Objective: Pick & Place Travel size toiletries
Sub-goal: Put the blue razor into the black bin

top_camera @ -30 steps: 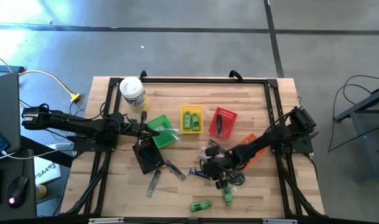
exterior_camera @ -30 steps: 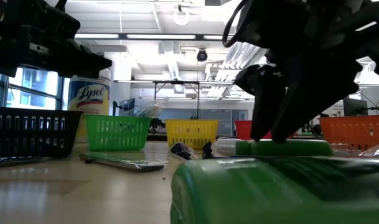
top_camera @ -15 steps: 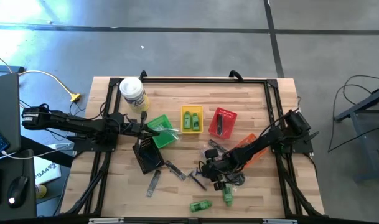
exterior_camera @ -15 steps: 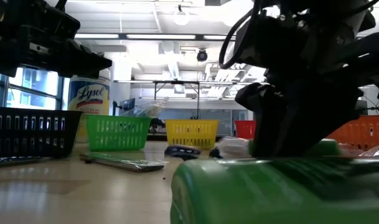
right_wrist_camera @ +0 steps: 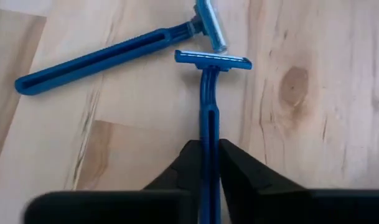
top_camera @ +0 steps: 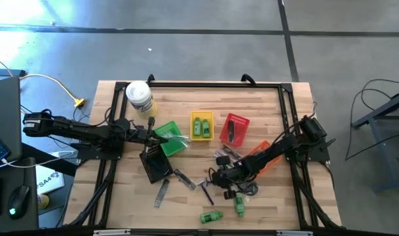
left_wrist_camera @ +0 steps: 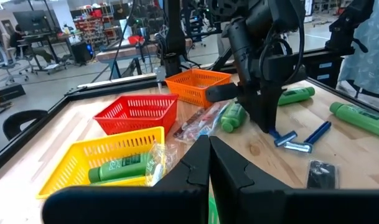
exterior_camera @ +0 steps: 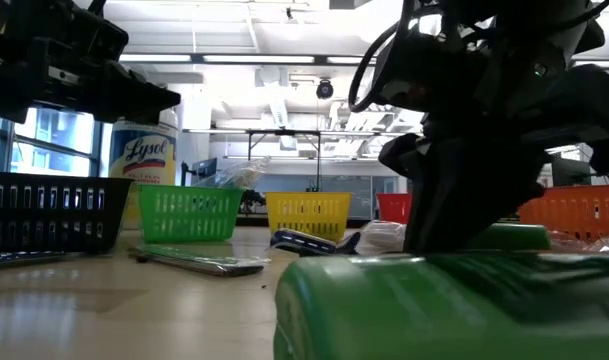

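Observation:
My right gripper is low over the table's middle, shut on a dark blue razor. A second blue razor lies flat on the wood, its head right beside the held razor's head. Two green mini bottles lie near the front edge, and grey combs lie left of the razors. More green bottles sit in the yellow basket. My left gripper hovers shut over the green basket, touching nothing. My right gripper pinches the blue razor by its handle between the two fingers, which lie along the handle. The razor's head points away past the fingertips, just above or on the wood. In the low view the razor sits tilted.
Red, orange and black baskets stand around the middle. A white canister stands at the far left. A green bottle fills the low view's foreground. Bare wood shows along the near left part.
My right gripper has moved a little toward the table's left. The blue razors there have shifted on the wood, and one now stands tilted with one end raised. My left arm has kept still.

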Controlling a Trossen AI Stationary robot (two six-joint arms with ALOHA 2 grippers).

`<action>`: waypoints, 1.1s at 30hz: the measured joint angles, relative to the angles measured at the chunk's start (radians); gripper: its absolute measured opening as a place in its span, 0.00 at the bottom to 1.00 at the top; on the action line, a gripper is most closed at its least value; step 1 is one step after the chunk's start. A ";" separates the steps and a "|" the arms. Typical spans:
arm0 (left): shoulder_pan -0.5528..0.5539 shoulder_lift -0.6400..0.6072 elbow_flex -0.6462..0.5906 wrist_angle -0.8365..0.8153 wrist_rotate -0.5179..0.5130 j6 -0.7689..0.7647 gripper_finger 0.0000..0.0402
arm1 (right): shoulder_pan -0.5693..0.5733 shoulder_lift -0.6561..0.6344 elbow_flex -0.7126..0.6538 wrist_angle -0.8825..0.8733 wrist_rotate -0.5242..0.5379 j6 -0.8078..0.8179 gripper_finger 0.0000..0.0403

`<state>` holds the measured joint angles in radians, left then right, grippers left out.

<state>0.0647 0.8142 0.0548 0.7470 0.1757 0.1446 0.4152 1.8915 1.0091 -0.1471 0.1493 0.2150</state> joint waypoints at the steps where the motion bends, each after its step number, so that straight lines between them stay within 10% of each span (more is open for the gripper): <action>1: 0.000 0.000 0.000 0.006 0.000 0.003 0.00 | 0.000 -0.004 0.000 0.000 0.015 0.000 0.06; 15: 0.000 0.000 0.000 0.048 0.035 0.005 0.03 | -0.022 -0.165 -0.002 0.193 0.153 -0.153 0.05; 33: -0.270 0.123 0.162 0.126 -0.100 0.081 0.44 | -0.249 -0.166 0.000 0.776 -0.175 -0.315 0.06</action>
<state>-0.2050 0.9374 0.2168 0.8730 0.0757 0.2259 0.1657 1.7260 1.0088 0.6290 -0.0254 -0.1004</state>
